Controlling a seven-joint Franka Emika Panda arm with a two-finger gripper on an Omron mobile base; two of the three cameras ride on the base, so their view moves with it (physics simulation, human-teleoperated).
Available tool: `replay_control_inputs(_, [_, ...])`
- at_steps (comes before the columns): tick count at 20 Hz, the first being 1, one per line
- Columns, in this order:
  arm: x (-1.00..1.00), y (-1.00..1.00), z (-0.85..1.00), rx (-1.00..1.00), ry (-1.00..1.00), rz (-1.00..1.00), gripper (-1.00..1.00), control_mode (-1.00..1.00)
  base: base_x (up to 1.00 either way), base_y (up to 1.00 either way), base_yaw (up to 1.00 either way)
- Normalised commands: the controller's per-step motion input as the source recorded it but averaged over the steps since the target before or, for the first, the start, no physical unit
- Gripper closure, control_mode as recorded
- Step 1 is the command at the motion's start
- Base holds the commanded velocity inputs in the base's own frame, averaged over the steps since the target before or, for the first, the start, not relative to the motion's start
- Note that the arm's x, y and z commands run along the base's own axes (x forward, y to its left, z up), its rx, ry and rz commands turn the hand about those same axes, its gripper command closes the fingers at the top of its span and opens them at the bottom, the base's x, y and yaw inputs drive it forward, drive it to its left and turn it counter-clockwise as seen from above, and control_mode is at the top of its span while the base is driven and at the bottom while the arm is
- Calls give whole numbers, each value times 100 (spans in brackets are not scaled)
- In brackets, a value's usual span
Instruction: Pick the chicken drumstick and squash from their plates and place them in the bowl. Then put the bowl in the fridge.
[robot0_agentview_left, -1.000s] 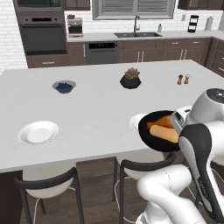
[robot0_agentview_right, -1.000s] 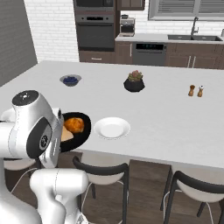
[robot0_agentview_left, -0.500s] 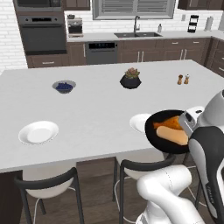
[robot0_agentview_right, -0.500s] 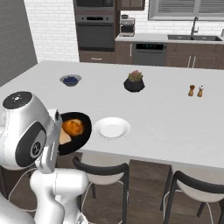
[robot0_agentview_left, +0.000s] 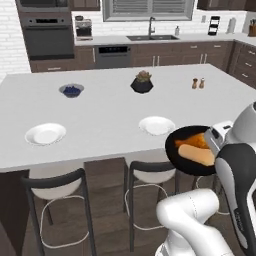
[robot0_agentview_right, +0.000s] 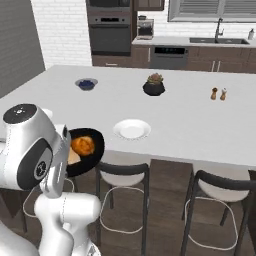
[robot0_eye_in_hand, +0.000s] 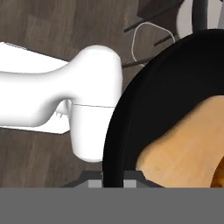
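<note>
The round glossy black bowl (robot0_agentview_left: 192, 152) sits at the right of the left base view, off the near edge of the pale grey worktop (robot0_agentview_left: 110, 115) and above the dark wooden floor, against the robot's white forearm. In it lie the smooth pale tan oblong squash (robot0_agentview_left: 197, 154) and, just behind and touching it, the darker orange-brown chicken drumstick (robot0_agentview_left: 195, 141). In the right base view the same bowl (robot0_agentview_right: 89, 148) shows at centre left, beside the arm's big white joint, with the rounded drumstick (robot0_agentview_right: 83, 145) uppermost and a sliver of squash (robot0_agentview_right: 74, 157) below it.

The claw (robot0_eye_in_hand: 114, 181) appears at the bottom of the hand view, its two small dark tips standing on either side of the bowl's black rim (robot0_eye_in_hand: 120, 131), so it is clamped on the bowl; the squash (robot0_eye_in_hand: 188, 144) fills the lower right there.

On the worktop two round white shallow plates stand bare: one near the left edge (robot0_agentview_left: 45, 134), one near the middle front (robot0_agentview_left: 156, 125), just beside the bowl. Further back are a small grey bowl of blue berries (robot0_agentview_left: 71, 90), a dark plant pot (robot0_agentview_left: 142, 83) and two small shakers (robot0_agentview_left: 198, 83). Dark-framed stools (robot0_agentview_left: 57, 190) stand under the near edge.
</note>
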Motion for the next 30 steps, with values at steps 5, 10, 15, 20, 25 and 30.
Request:
replay_control_inputs(5, [0,0,0,0,0,0,100,100,8,-9,-59])
replay_control_inputs(10, [0,0,0,0,0,0,100,100,25,0,-73])
replay_control_inputs(15, [0,0,0,0,0,0,100,100,28,-10,-72])
replay_control_inputs(20, [0,0,0,0,0,0,100,100,27,-16,-73])
replay_control_inputs(25, [0,0,0,0,0,0,100,100,21,-15,-77])
replay_control_inputs(30, [0,0,0,0,0,0,100,100,42,-8,-74])
